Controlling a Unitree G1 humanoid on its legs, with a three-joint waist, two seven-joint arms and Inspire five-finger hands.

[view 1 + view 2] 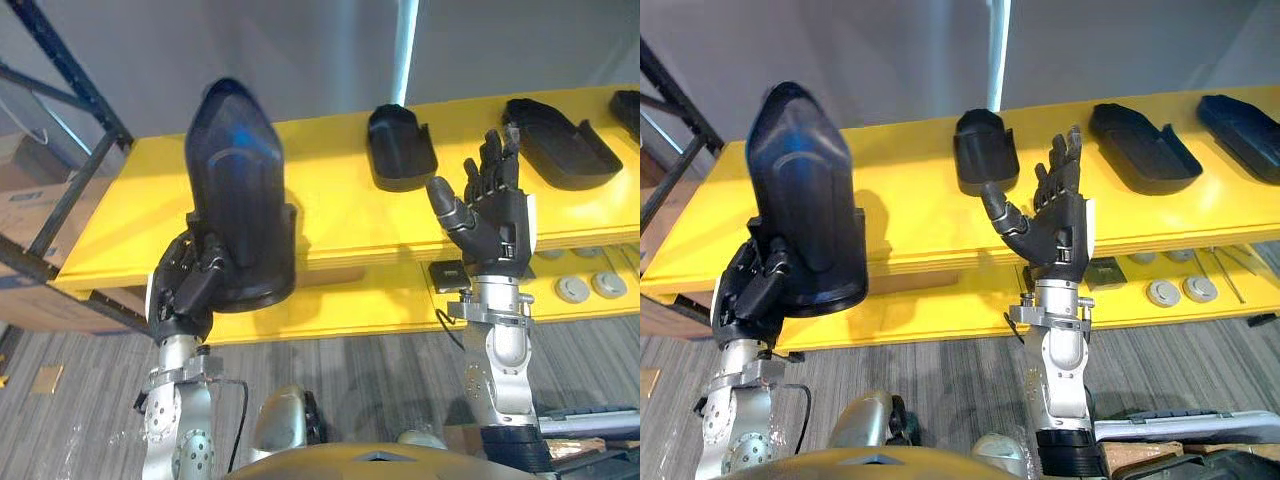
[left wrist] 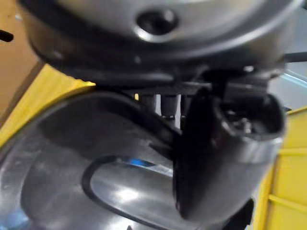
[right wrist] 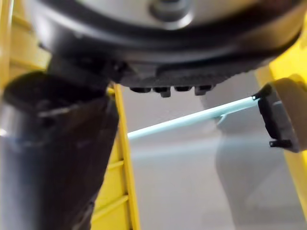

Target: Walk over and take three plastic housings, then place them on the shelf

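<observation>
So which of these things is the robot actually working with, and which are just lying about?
In the job: black housing held in the left hand; three more housings lying on the yellow shelf; open right hand.
Lying about: round grey discs on the lower shelf; cardboard boxes.

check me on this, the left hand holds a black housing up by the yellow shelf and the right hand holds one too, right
Not quite. The left hand does hold a black housing up by the yellow shelf, but the right hand holds nothing: it is open, fingers straight, as the left eye view shows.
</observation>
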